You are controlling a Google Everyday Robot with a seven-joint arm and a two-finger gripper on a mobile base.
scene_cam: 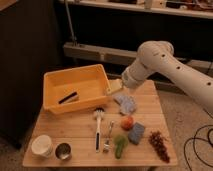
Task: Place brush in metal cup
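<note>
nothing of the job is done yet, as far as you can see. the brush (pixel 98 129) lies flat on the table (pixel 75 125), its bristle head toward the yellow bin (pixel 82 82), with a fork (pixel 108 137) just beside it. the metal cup (pixel 63 151) stands at the front left corner next to the white cup (pixel 42 145), with no brush in it. your gripper (pixel 115 86) hangs by the bin's right corner, well apart from the brush, fingers spread and holding nothing. the reach, pick-up, carry and drop are all left.
</note>
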